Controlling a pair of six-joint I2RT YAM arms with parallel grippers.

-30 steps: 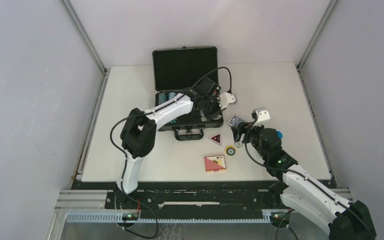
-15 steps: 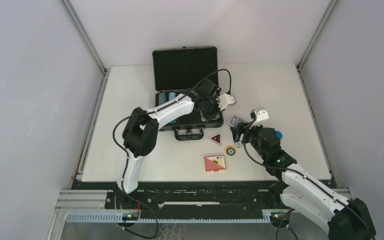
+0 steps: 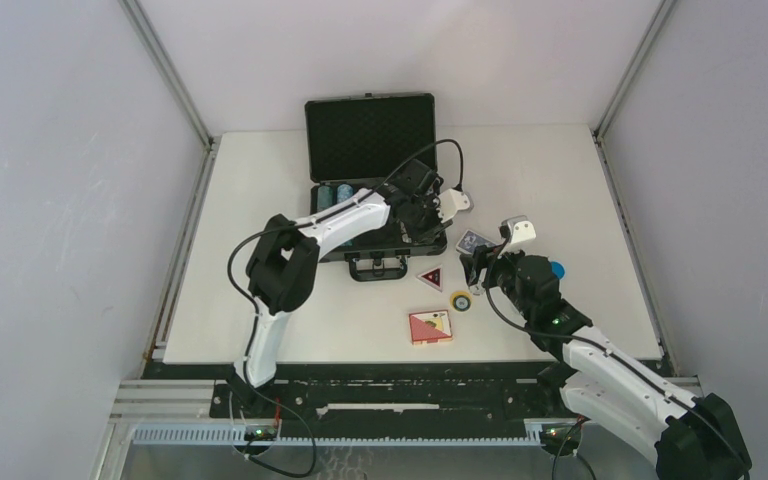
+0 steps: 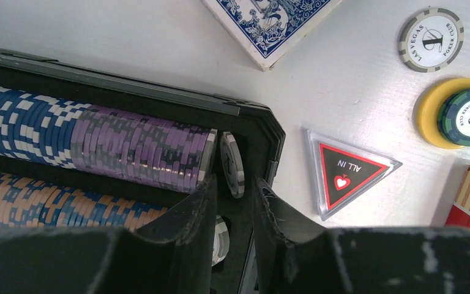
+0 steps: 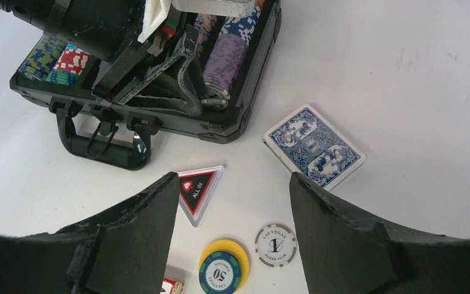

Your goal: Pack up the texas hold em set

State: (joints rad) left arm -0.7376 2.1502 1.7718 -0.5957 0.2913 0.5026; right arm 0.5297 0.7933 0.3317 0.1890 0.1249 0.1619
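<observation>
The black briefcase [image 3: 370, 140] is seen from above lying open at the far middle of the counter [image 3: 260, 300], lid raised, with the left claw [image 4: 232, 187] reaching into its right end. Only the left wrist view gives the detail there: the fingers are narrowly parted on either side of a grey chip [image 4: 232, 165] standing on edge at the end of the purple chip row [image 4: 141, 147], which lies in line with a blue-and-white row [image 4: 18, 122]. An orange-and-blue row [image 4: 37, 202] lies alongside. Red chips [image 5: 73, 59] at the case's other end are shown by the right wrist view alone. The right claw [image 5: 232, 180] is spread wide above the counter, nothing between its fingers. Outside the case are recorded the blue deck [image 5: 314, 146], the triangular button [image 5: 197, 191], a yellow round button [image 5: 232, 246] carrying a green chip [image 5: 219, 275], a loose grey-white chip [image 5: 276, 245], and the red deck [image 3: 430, 326].
</observation>
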